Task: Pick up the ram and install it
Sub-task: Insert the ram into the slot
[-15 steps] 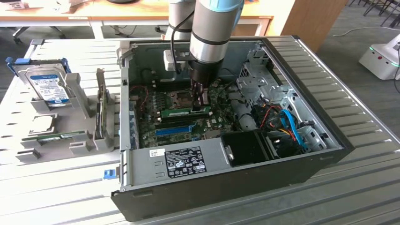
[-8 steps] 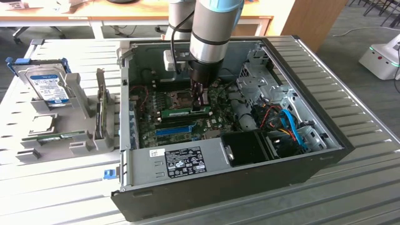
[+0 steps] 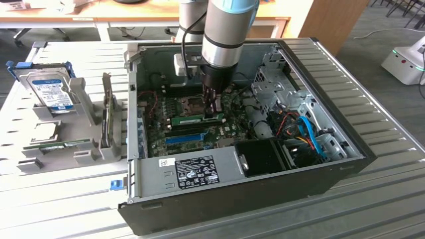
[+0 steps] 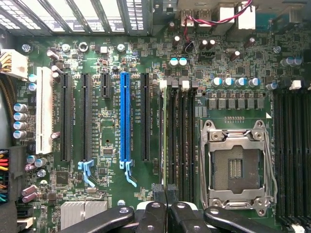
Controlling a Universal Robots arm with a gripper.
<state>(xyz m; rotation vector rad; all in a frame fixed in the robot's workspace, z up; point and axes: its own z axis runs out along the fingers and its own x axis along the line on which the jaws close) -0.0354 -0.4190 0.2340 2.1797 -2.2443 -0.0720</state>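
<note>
The ram (image 3: 192,120) is a thin green stick standing on edge in one of the black memory slots on the motherboard, inside the open computer case (image 3: 345,149). In the wrist view the ram (image 4: 167,136) shows edge-on as a narrow green line beside the blue expansion slot (image 4: 125,116). My gripper (image 3: 214,113) reaches down into the case, right over one end of the stick. Its black fingertips (image 4: 160,191) are on either side of the ram's top edge near the end of the slot. I cannot tell whether they pinch the stick or only rest on it.
The empty CPU socket (image 4: 236,165) lies beside the memory slots, with more black slots (image 4: 291,145) past it. A grey rack (image 3: 79,149) at the exterior view's left holds a hard drive (image 3: 53,92) and another green stick (image 3: 65,145). Cables and a fan (image 3: 265,157) fill the case's right side.
</note>
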